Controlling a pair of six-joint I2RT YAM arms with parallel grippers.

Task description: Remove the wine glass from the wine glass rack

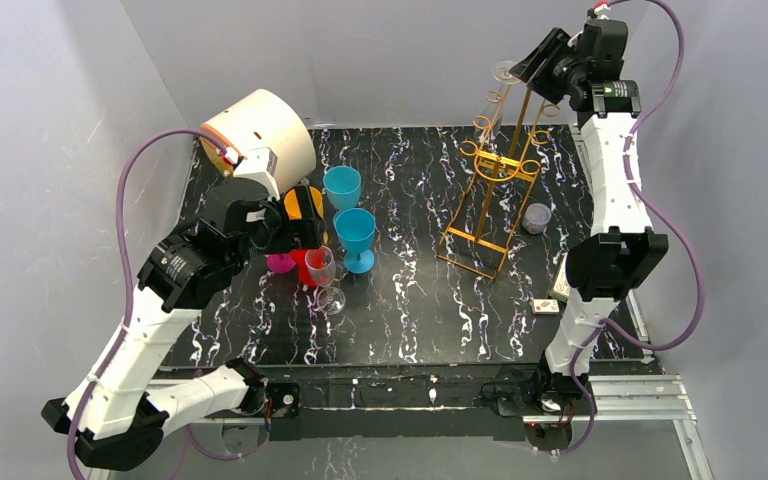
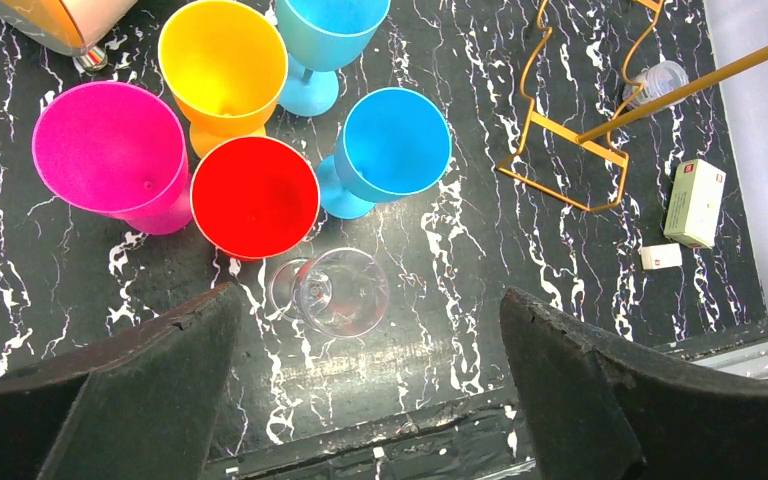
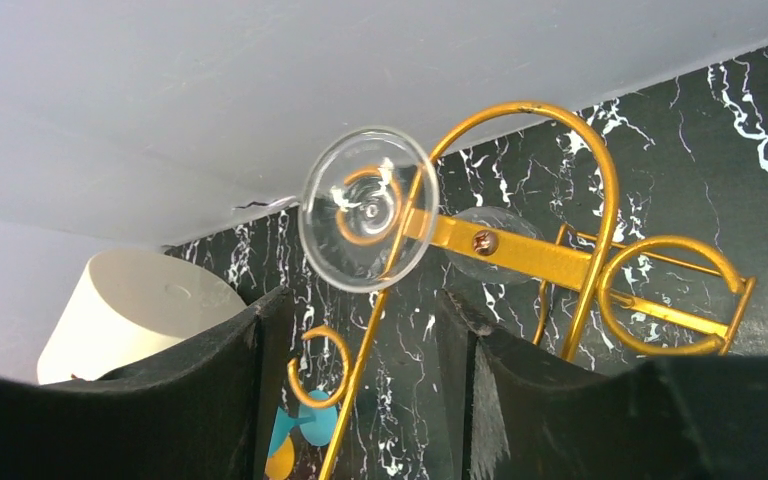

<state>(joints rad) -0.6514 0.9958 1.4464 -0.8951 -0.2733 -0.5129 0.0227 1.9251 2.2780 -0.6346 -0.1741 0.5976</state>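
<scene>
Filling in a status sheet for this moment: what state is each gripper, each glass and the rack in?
left gripper: open, above the table glass, holding nothing.
right gripper: open, fingers just short of the hanging glass.
hanging wine glass: upside down, foot on a rack hook, not yet off.
table glass: upright, empty, standing free.
wine glass rack: upright on the table.
coloured goblets: five, all upright, empty.

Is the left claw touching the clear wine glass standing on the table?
Apart. The left wrist view shows the clear wine glass between the fingers of the wide-open left claw, with bare tabletop visible on either side.
</scene>
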